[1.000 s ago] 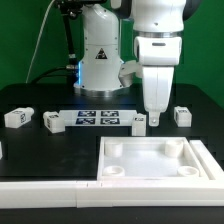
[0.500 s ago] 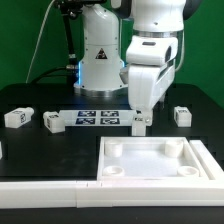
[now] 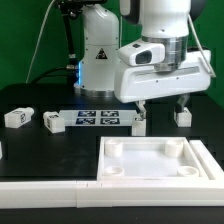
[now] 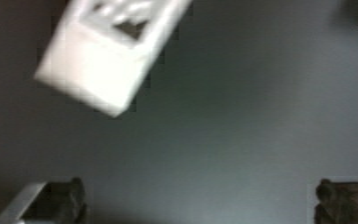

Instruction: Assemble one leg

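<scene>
Noted gripper [image 3: 161,105] hovering low, jaws spread wide, pinching nothing; nearest leg [image 3: 139,123] on table [image 3: 60,150], just beside marker board [image 3: 98,118], below one jaw, not between both; centre over it before descending; mind neighbouring leg [image 3: 182,115].

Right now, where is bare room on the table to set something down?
Bare: the black table between the large white square tray and two small white tagged legs. Crowded: around the flat marker board and open gripper.

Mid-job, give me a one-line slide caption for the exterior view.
Open gripper hangs over one leg and a second leg, white tray in front.
</scene>
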`<action>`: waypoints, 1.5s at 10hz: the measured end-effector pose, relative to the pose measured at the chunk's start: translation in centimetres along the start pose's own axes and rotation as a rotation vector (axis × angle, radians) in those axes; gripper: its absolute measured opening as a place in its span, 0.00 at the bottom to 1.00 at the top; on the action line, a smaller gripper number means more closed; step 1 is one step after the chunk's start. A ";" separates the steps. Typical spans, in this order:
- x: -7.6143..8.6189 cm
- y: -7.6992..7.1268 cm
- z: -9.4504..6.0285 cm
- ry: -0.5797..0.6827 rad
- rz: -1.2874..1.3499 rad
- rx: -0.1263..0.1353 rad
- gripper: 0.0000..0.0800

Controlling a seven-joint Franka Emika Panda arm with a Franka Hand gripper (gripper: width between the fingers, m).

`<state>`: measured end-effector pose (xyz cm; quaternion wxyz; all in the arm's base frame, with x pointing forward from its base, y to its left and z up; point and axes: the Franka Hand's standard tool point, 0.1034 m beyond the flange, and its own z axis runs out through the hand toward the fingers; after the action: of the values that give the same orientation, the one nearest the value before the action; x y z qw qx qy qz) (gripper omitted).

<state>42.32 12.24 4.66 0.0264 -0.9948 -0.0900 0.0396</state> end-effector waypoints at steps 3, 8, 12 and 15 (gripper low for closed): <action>-0.1 -0.9 0.1 -0.005 0.188 0.016 0.81; -2.4 -5.2 1.2 0.000 0.198 0.014 0.81; -3.6 -6.2 1.5 -0.013 0.173 0.012 0.81; -3.7 -5.8 1.5 -0.071 0.162 0.002 0.81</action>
<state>37.53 17.35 3.83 0.0209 -0.9968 -0.0103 0.0768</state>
